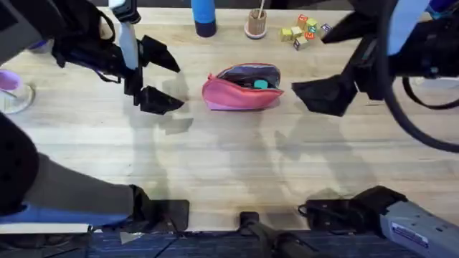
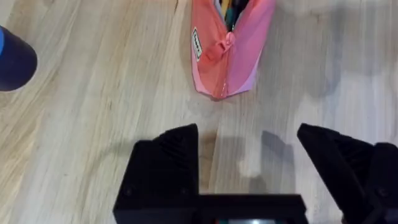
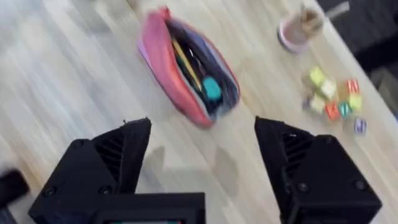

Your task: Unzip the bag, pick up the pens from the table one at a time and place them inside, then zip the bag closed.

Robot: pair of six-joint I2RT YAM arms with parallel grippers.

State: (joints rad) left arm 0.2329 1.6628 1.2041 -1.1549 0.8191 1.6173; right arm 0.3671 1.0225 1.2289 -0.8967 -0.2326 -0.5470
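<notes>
The pink bag lies on the table at the centre, its zipper open and its mouth gaping. Slim pens lie inside it, one with a teal end. A reddish pull sits at the bag's near end in the left wrist view. My left gripper hovers open just left of the bag, holding nothing. On the bag's other side my right gripper is open and holds nothing.
A blue bottle, a small cup with a stick and several coloured blocks stand along the far edge. A purple and white cup is at the far left. Bare wood stretches in front of the bag.
</notes>
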